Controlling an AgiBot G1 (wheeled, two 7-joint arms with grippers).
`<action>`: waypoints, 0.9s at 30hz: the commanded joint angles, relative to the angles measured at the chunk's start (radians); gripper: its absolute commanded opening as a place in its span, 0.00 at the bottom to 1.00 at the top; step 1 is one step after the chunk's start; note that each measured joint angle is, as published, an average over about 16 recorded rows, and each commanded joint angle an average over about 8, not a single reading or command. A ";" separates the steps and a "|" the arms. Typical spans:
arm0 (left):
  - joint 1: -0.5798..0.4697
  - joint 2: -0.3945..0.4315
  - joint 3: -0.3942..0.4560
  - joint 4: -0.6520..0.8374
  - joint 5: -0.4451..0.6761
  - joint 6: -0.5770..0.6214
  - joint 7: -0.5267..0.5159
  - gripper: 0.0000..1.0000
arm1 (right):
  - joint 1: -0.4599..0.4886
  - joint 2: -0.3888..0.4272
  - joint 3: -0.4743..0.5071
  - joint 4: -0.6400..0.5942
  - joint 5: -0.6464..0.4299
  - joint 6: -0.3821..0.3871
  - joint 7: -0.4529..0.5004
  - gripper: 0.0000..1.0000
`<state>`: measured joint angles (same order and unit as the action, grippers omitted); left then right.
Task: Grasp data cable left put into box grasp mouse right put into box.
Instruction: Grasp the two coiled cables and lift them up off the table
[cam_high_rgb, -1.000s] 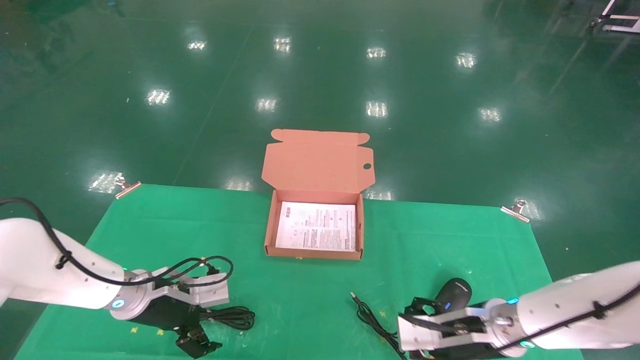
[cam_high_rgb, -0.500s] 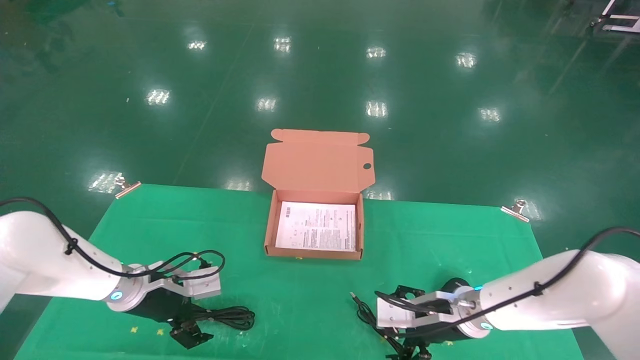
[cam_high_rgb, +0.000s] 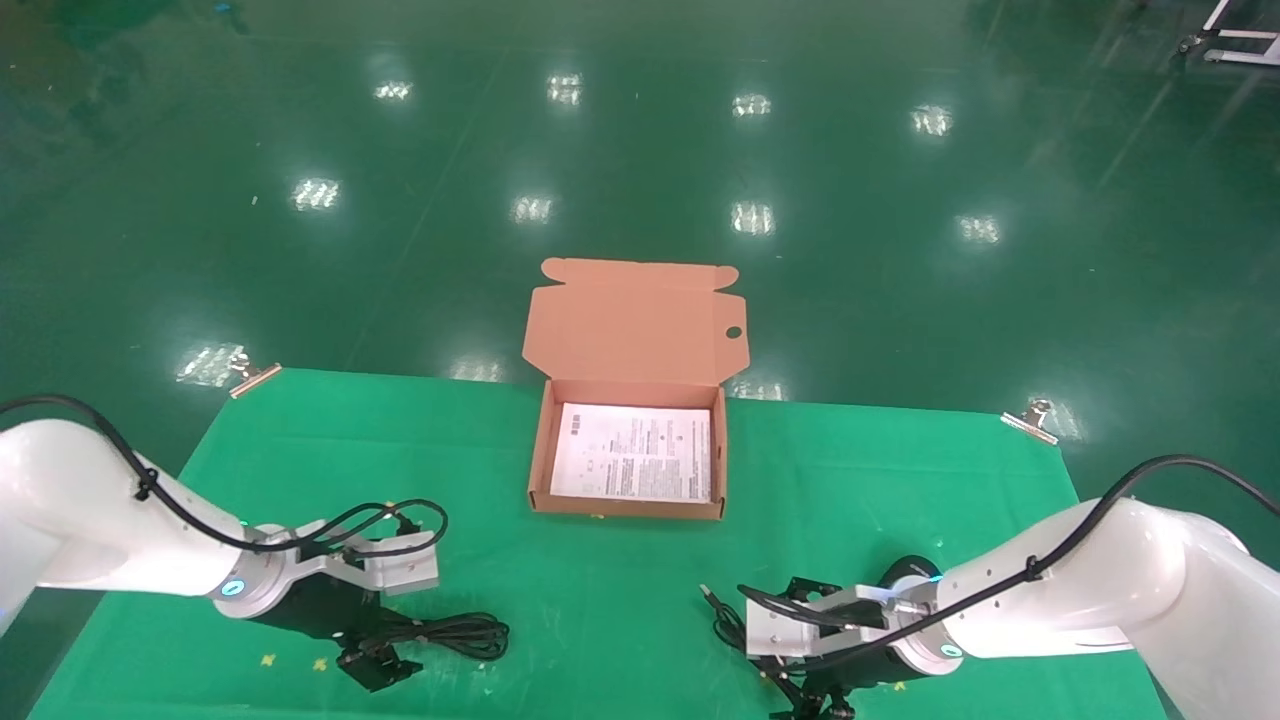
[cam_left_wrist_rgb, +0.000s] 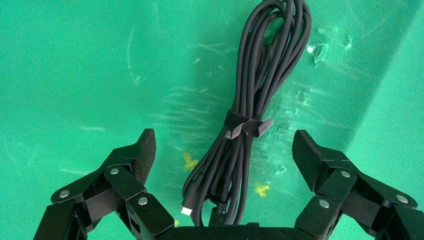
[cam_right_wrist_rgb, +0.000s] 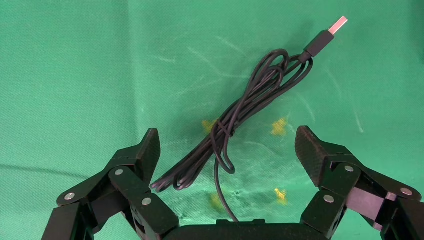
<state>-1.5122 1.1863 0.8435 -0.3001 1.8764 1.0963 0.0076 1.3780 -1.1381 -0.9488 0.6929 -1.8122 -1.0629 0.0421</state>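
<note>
Head view: box (cam_high_rgb: 628, 505) at table (cam_high_rgb: 300, 450) centre, lid flap raised, long axis left to right; white printed sheet (cam_high_rgb: 633, 452) inside, writing too small to read. Left wrist view: data cable (cam_left_wrist_rgb: 250, 112), black bundle bound by a strap at mid-length, lying on the table, long axis along the line leading away from left gripper (cam_left_wrist_rgb: 224, 157), plug end nearest the palm; fingers (cam_left_wrist_rgb: 142, 150) spread wide either side, not touching. Right wrist view: right gripper (cam_right_wrist_rgb: 227, 155) spread wide over mouse cord (cam_right_wrist_rgb: 235, 125), USB plug (cam_right_wrist_rgb: 330, 32) pointing away. Mouse (cam_high_rgb: 905, 572) mostly hidden behind right wrist.
</note>
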 joint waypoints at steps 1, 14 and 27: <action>-0.003 0.003 -0.002 0.013 -0.003 -0.004 0.012 0.06 | 0.001 -0.008 -0.001 -0.018 0.000 0.003 -0.006 0.00; -0.001 0.000 -0.001 0.002 -0.002 -0.002 0.006 0.00 | 0.001 -0.002 0.000 -0.006 0.001 0.000 -0.002 0.00; 0.000 -0.001 0.000 -0.004 -0.001 0.001 0.003 0.00 | -0.001 0.001 0.000 0.001 0.001 -0.002 0.000 0.00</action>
<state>-1.5119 1.1853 0.8433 -0.3039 1.8756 1.0971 0.0107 1.3774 -1.1368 -0.9484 0.6940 -1.8108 -1.0644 0.0420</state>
